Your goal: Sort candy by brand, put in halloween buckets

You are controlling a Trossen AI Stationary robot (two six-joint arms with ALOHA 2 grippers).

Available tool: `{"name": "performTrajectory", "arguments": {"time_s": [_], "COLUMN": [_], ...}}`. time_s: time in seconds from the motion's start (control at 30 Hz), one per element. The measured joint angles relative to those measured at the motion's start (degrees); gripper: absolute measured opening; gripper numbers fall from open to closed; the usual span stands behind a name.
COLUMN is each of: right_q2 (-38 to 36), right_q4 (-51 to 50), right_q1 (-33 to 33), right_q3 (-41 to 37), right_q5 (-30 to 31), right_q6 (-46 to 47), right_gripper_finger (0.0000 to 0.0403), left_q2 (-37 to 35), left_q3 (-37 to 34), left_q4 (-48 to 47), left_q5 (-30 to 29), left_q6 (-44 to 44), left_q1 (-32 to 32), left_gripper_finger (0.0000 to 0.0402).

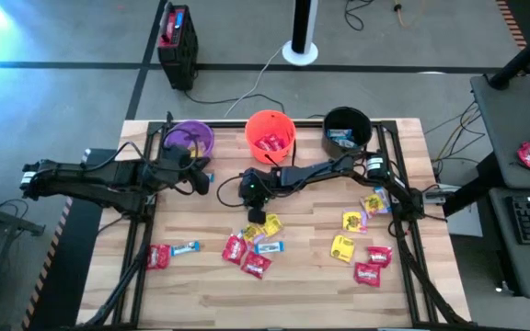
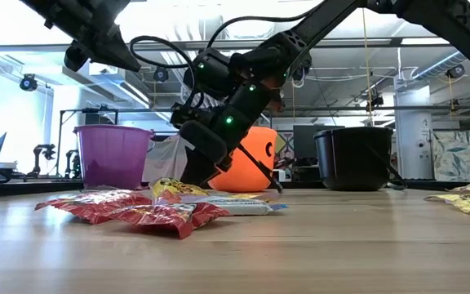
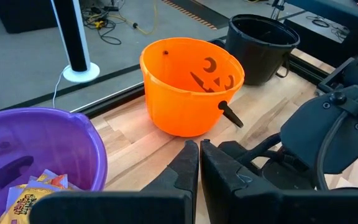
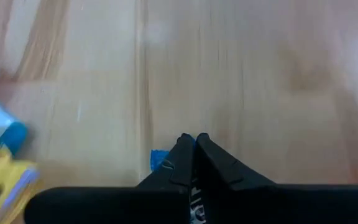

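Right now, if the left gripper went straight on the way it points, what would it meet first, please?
Probably the orange bucket: the shut left gripper points across bare table at its wall, though depth is hard to judge.

Showing two black jointed arms [image 1: 109,179] trailing looped black cables [image 2: 178,49], glowing small green lights [image 2: 228,121].

The three buckets are purple [image 1: 190,138], orange [image 1: 270,135] with a black pumpkin face, and black [image 1: 347,128]. The candy [image 1: 247,250] wrappers are red, yellow, and blue with white. The table [image 1: 311,285] is light brown wood with stripes.
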Motion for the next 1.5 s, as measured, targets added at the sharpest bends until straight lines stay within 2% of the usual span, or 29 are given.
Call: {"name": "performTrajectory", "arguments": {"time_s": [0.17, 0.27, 0.4, 0.5, 0.63, 0.73, 0.87, 1.03, 1.17, 1.33, 1.5], "right_q2": [-4.2, -7.5, -10.6, -13.5, -16.7, -18.3, -20.8, -21.8, -21.6, -21.6, -19.8], "right_q4": [-8.3, -17.5, -30.3, -32.1, -34.5, -31.4, -21.1, -7.2, -4.1, -2.9, 1.1], "right_q1": [0.0, 0.0, 0.0, 0.0, -0.4, -1.4, -2.9, -2.9, -2.7, -2.3, -2.2], "right_q3": [1.4, 2.6, 1.8, 0.7, -2.9, -9.0, -16.6, -22.8, -24.1, -24.1, -24.4], "right_q5": [0.2, 0.1, 0.1, 0.1, 0.0, -0.5, -4.0, -4.5, -3.8, 1.8, 1.6], "right_q6": [8.4, 13.4, 15.7, 14.3, 17.8, 21.5, 29.5, 41.9, 46.4, 48.6, 49.0], "right_gripper_finger": [0.0008, 0.0008, 0.0008, 0.0008, 0.0008, 0.0008, 0.0009, 0.0023, 0.0068, 0.0151, 0.0211], "left_q2": [0.0, 0.0, 0.0, 0.4, 0.9, 1.6, 3.1, 4.3, 4.9, 5.6, 7.2], "left_q3": [0.0, 0.0, 0.0, 0.0, 0.0, -0.1, -1.1, -1.6, -1.6, -1.6, -1.6], "left_q4": [0.0, -0.3, -2.0, -3.4, -4.4, -4.4, -4.4, -4.3, -3.9, -3.7, -2.7], "left_q5": [0.0, 0.3, 6.0, 8.1, 10.0, 15.2, 22.4, 23.9, 23.3, 22.9, 22.5], "left_q6": [0.0, 1.2, 3.5, 3.9, 3.9, 5.2, 7.4, 7.5, 7.1, 7.1, 7.8], "left_q1": [0.0, 0.0, 0.0, -0.1, 0.0, -0.1, -0.1, -0.1, -0.1, -0.1, -0.1], "left_gripper_finger": [0.0000, 0.0000, 0.0000, 0.0000, 0.0000, 0.0000, 0.0000, 0.0000, 0.0000, 0.0000, 0.0000]}}
